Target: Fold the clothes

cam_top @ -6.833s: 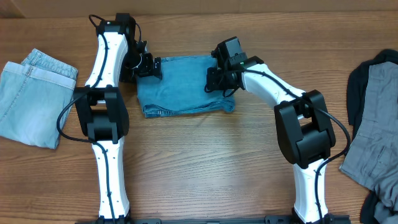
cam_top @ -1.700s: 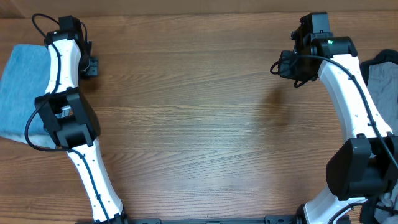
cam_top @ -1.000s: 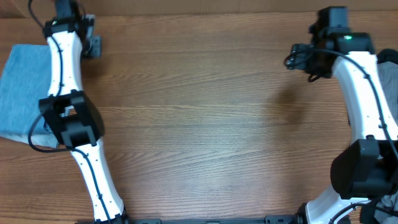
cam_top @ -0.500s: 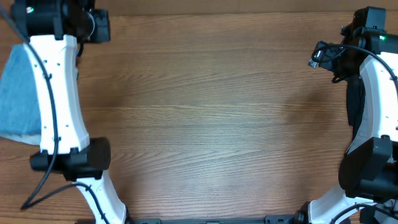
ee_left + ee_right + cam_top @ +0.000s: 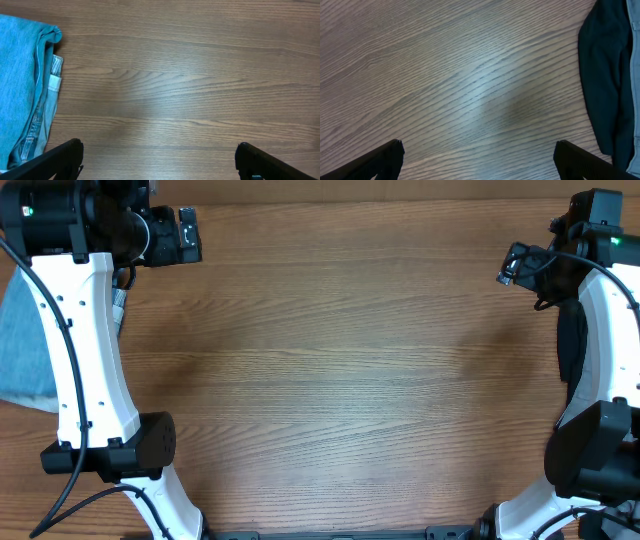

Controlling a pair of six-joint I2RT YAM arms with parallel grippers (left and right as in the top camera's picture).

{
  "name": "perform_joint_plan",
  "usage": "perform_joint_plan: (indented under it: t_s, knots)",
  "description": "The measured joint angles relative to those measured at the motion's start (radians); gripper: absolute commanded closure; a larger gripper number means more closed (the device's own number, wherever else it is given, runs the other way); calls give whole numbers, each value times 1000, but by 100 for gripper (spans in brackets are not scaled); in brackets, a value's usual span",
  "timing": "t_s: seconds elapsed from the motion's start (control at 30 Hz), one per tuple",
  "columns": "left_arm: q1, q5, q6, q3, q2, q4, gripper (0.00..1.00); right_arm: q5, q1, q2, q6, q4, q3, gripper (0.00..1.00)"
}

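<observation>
The left end effector hung over the bench with its two fingers spread wide apart and gripping nothing; only wood grain showed between them. In its wrist view, the folded mid-blue jeans lay off to the left and ahead of the left finger, clear of it. Paler denim and a small white tag showed along the edge nearest the end effector. From overhead, that bundle sat behind the left arm, which partly hid it.

The right end effector was likewise wide apart and held nothing, with bare wood under the gap. A dark garment lay to the right of its right finger and ahead of it, not touching. A paler grey-blue strip lay past it at the frame edge.
</observation>
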Motion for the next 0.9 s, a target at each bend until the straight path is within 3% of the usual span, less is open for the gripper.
perform_joint_plan:
  t_s: [0.47, 0.67, 0.7, 0.77, 0.9]
  knots:
    - [0, 0, 0, 0, 0, 0, 0, 1, 48, -60, 0, 0, 0, 0]
    - [0, 0, 0, 0, 0, 0, 0, -9, 212, -511, 0, 4, 8, 0]
    - [0, 0, 0, 0, -1, 0, 0, -9, 307, -640, 0, 4, 11, 0]
    - [0, 0, 0, 0, -1, -1, 0, -14, 365, -722, 0, 6, 7, 0]
    - [0, 0, 0, 0, -3, -1, 0, -4, 433, -1011, 0, 145, -187, 0]
